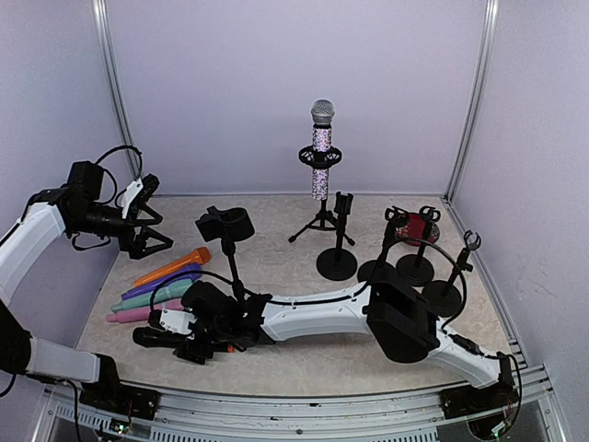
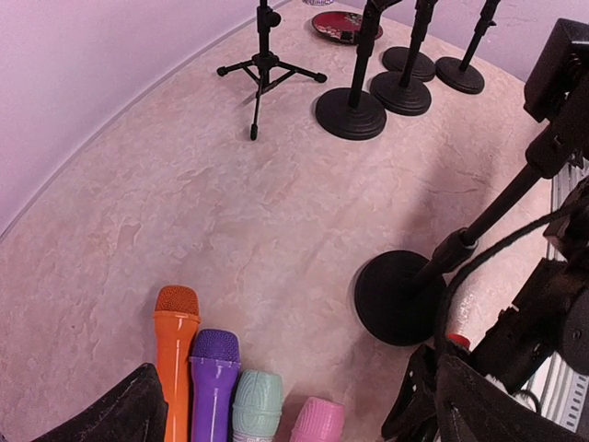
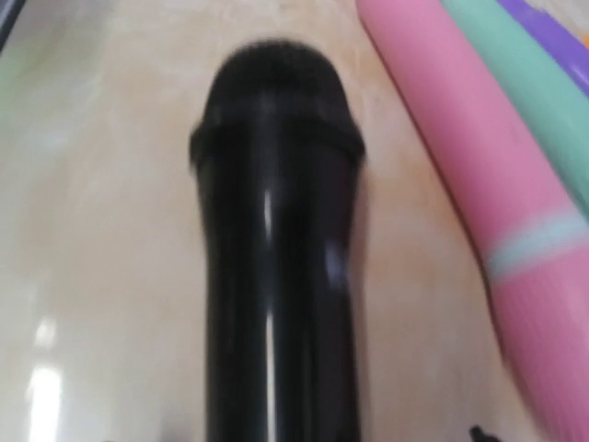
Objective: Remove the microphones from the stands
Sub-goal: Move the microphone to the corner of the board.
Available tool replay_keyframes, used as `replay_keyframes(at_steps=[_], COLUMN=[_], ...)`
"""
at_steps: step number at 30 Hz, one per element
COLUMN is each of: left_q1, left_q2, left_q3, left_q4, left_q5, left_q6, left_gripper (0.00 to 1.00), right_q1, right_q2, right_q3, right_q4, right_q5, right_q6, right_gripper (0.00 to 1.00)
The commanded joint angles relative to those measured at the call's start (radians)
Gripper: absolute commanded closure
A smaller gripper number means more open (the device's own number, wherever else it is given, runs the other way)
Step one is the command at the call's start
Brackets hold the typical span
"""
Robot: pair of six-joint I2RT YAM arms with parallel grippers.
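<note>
Evidently the set-down step: the black microphone (image 1: 152, 338) lies on the table (image 1: 313, 357) at lower left, just beside the pink microphone (image 1: 138, 315). The right gripper (image 1: 190, 343) sits at its handle (I cannot tell whether it grips). The left gripper (image 1: 151, 221) hangs spread wide at upper left. Next, the right arm should lift straight clear so that 1 loose microphone does not roll.

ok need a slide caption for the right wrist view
Glossy black microphone lying on the beige marbled table beside a pink microphone with a pale mint band.
</note>
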Motion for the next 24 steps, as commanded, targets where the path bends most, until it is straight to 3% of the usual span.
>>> replay_keyframes(at_steps=[1,6,11,17,24], left_q1=[-0.017,-0.026,-0.027,-0.027,-0.030], left_q2=[-0.003,-0.006,-0.001,0.010,0.015], left_q3=[0.028,0.031,0.027,0.033,0.047], left_q4=[0.014,0.003,0.002,0.005,-0.001], left_q5=[0.010,0.008,0.000,0.005,0.005], left_q6=[-0.008,0.006,0.016,0.012,0.002], left_gripper=[0.01,0.01,0.01,0.01,0.01], right_q1=[-0.021,-0.023,-0.023,-0.023,-0.023], right_q2=[-0.280,-0.518,-0.644,-0.625,-0.506], right_q3=[-0.317,-0.734,-0.983,-1.017,-0.876], right_q4=[0.151,0.268,0.315,0.304,0.273], right_q5=[-0.028,0.010,0.028,0.063,0.092], right_q6=[0.068,0.135,0.219,0.242,0.208], right_gripper=[0.20,0.32,0.50,0.77,0.88])
